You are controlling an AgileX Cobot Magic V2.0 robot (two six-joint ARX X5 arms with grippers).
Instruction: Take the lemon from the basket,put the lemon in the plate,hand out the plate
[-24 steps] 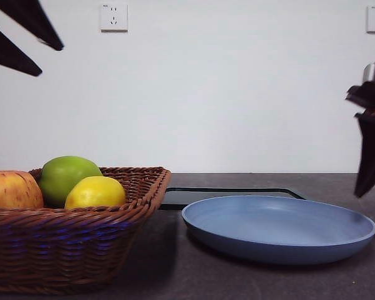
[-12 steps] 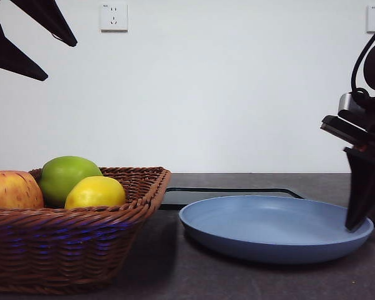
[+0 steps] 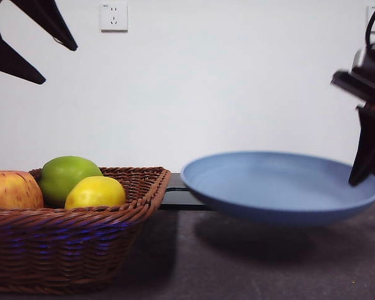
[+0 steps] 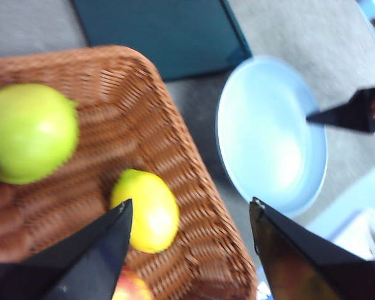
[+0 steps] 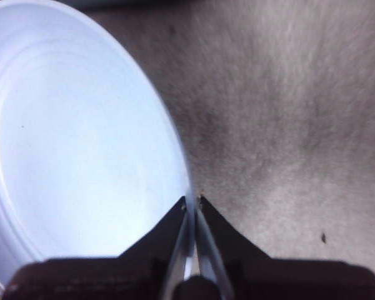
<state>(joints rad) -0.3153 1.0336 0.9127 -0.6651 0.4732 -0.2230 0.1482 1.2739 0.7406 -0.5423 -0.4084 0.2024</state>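
Observation:
The yellow lemon [image 3: 95, 192] lies in the brown wicker basket [image 3: 69, 250] at the left, beside a green apple and a red-yellow apple; it also shows in the left wrist view [image 4: 145, 210]. My left gripper [image 4: 190, 215] is open and empty, high above the basket [image 4: 194, 187]; it shows at the top left of the front view [image 3: 47, 47]. My right gripper [image 5: 191, 201] is shut on the rim of the pale blue plate [image 5: 75, 144] and holds the empty plate [image 3: 281, 187] lifted off the table, its right side clamped.
A green apple [image 3: 65, 176] and a red-yellow apple [image 3: 11, 190] lie in the basket. A flat black tray [image 3: 178, 199] lies on the table behind the plate; it also shows in the left wrist view [image 4: 156, 34].
My right gripper came down onto the plate's right rim, shut on it and lifted the plate off the table. My left gripper stayed high, barely moving.

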